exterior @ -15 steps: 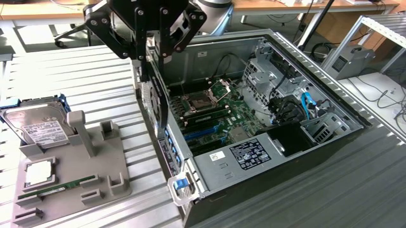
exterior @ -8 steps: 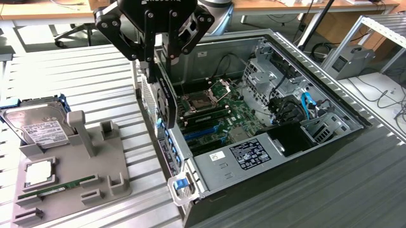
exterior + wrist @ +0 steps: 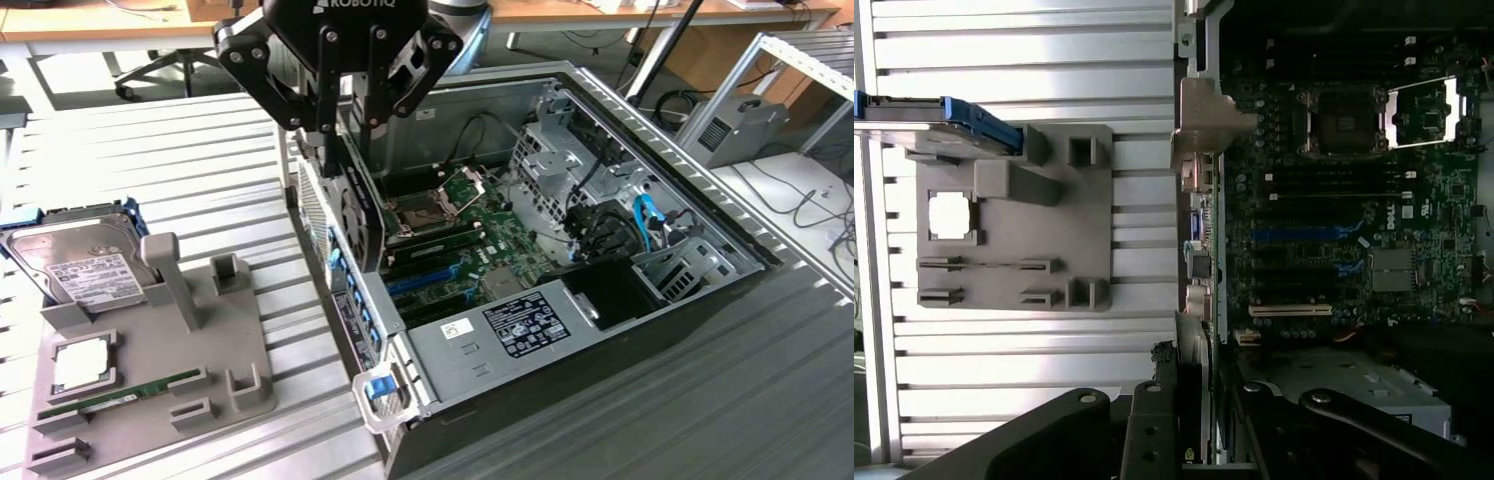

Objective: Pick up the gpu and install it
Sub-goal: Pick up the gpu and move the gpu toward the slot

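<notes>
Currently the gpu point(image 3: 352, 212) point(image 3: 1206, 118) hangs on edge in the hand point(image 3: 344, 130) point(image 3: 1192, 420), whose fingers are clenched on the card from both sides near its upper edge. The card stands upright just inside the case point(image 3: 694, 215) at the wall on the exterior view's left, with its perforated silver bracket against that wall and its black cooler facing the same wall. Its lower edge is still higher than the blue slots point(image 3: 424, 280) point(image 3: 1294, 233) of the motherboard point(image 3: 505, 235) point(image 3: 1354, 200); it is not yet seated in one.

The case lies on its side on the tabletop point(image 3: 160, 160) point(image 3: 1004, 60), open upward. Beside the card, further into the case, the socket point(image 3: 416, 212) point(image 3: 1344, 122) shows with its metal frame swung up. Black and blue cables point(image 3: 627, 225) run along the case's far wall, and a grey box with a dark label point(image 3: 527, 328) fills the near end.

Well apart from the case, toward the exterior view's left, a grey holder point(image 3: 147, 410) point(image 3: 1054, 240) rests on the tabletop. It carries a drive point(image 3: 83, 265) point(image 3: 964, 120) propped in a blue frame, a square chip point(image 3: 83, 362) point(image 3: 949, 215) and a narrow green stick point(image 3: 127, 392) point(image 3: 979, 264) lying in a groove.
</notes>
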`<state>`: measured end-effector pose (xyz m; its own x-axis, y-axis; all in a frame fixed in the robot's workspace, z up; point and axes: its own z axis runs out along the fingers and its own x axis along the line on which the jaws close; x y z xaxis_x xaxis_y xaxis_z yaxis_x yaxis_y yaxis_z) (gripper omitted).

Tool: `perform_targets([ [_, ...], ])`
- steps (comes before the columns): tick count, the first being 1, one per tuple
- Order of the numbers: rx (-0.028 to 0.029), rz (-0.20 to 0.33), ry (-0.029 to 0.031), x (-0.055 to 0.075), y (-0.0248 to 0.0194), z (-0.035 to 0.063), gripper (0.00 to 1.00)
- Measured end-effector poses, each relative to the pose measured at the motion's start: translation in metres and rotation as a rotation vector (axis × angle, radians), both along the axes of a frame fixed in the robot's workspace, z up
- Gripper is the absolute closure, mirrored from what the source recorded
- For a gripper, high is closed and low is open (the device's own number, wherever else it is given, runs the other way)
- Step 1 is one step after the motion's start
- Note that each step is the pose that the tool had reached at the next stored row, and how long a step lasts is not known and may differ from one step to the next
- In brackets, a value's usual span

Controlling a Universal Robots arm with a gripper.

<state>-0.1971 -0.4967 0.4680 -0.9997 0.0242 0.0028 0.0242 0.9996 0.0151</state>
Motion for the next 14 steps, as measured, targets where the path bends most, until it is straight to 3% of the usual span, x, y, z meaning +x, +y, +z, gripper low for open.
perform_targets([
  [14,-0.0001,0.0,0.0009,0.012,-0.004,-0.0017,0.74],
])
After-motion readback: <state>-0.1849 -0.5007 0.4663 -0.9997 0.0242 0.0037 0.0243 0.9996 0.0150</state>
